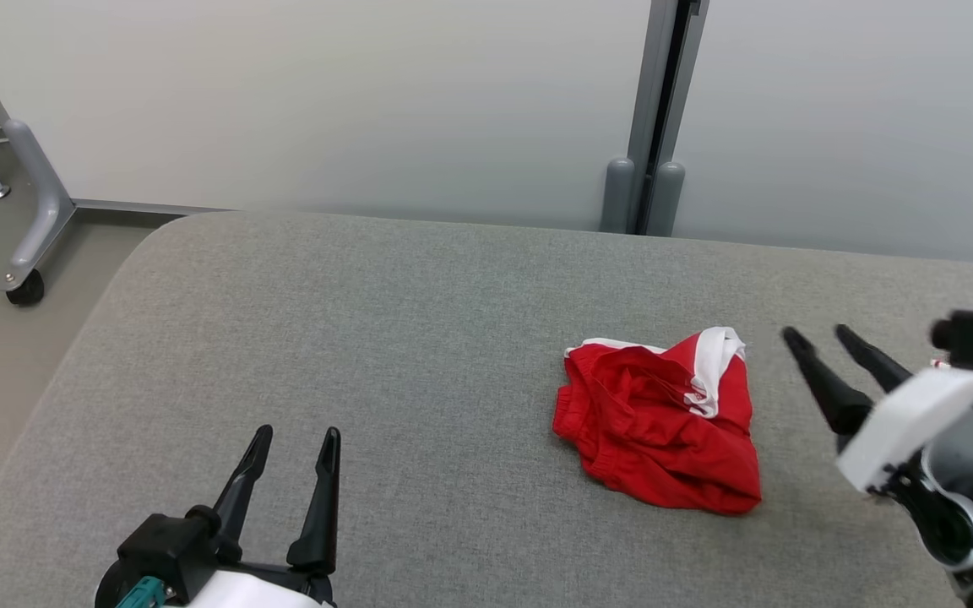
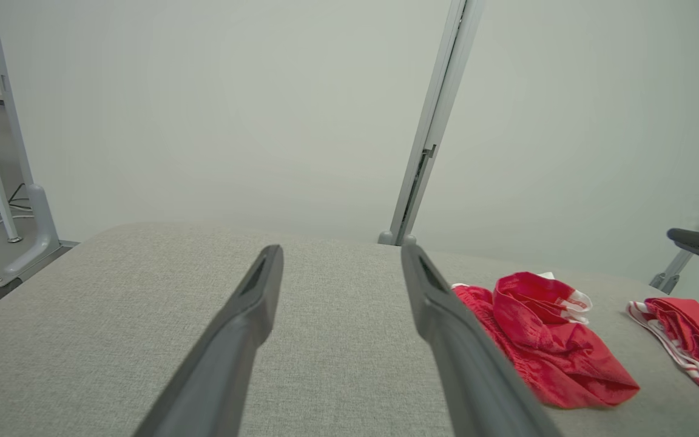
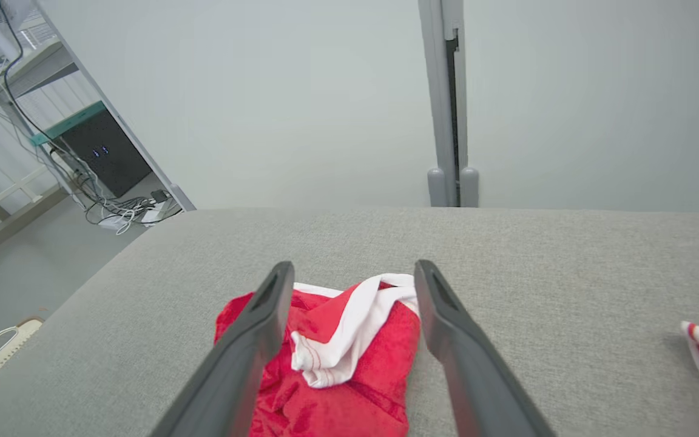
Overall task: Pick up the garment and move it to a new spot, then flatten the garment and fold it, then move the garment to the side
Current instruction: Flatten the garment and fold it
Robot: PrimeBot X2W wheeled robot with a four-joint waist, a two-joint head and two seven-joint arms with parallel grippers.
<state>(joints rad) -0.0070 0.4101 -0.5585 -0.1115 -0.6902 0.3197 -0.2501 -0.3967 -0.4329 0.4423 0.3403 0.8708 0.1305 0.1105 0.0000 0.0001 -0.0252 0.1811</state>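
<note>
Quick count first: two end effectors, two dark tapered fingers on each, and two red garments on one grey surface [image 1: 351,321].

The garment [image 1: 660,422] sits right of centre on the surface, bunched into a rumpled heap. It's soft red cloth with a gathered elastic waistband along its left side and a white band flopped over the top. It's creased all over, nothing flat about it.

The second garment [image 2: 689,337] lies farther right, well apart from the first. It's also red, with thin red-and-white striped trim along one edge.

The left end effector [image 1: 294,435] is at the near left of the surface, well apart from the garment. Its fingers are spread wide with nothing between them. The right end effector [image 1: 816,334] is near the garment's right side with its fingers pointing toward it, also spread wide and holding nothing. In its own wrist view the heap shows through the gap between the fingers, and as far as I can tell they hang clear of the cloth.

The surface is a woven, slightly nubby grey fabric with a rounded far-left corner. Behind it are two smooth pale panels [image 1: 326,101] joined by one grey post [image 1: 651,110] with two rounded feet. One black caster [image 1: 26,290] sits under a curved grey leg on the floor at the left.
</note>
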